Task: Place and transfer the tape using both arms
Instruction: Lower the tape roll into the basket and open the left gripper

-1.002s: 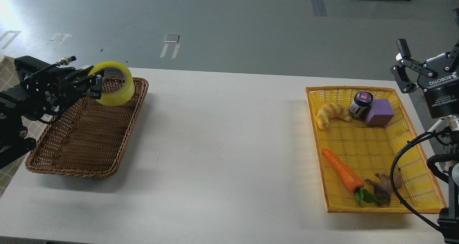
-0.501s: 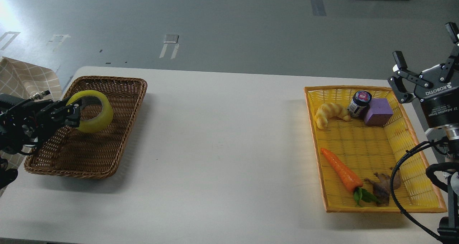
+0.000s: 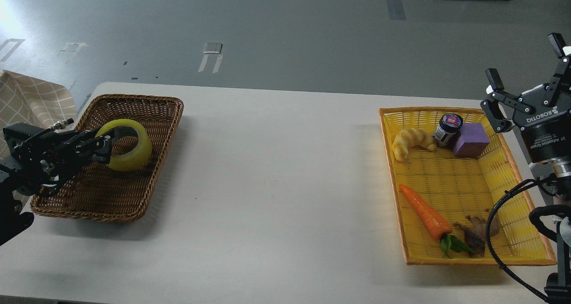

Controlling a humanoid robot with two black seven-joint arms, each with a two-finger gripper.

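Tape (image 3: 127, 147) lower now, down in the brown basket (image 3: 147, 179)!
My left fingers (image 3: 105, 146) pinch its rim; right fingers (image 3: 493, 78) spread wide, empty.

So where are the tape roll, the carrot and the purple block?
tape (image 3: 134, 154): head view, yellow outer band.
carrot (image 3: 424, 211): head view, middle of the orange body.
purple block (image 3: 472, 139): head view, top face.

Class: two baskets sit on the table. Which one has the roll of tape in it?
The brown wicker basket on the left; the left gripper grips the tape there. The yellow basket holds only food items, a jar and a block.
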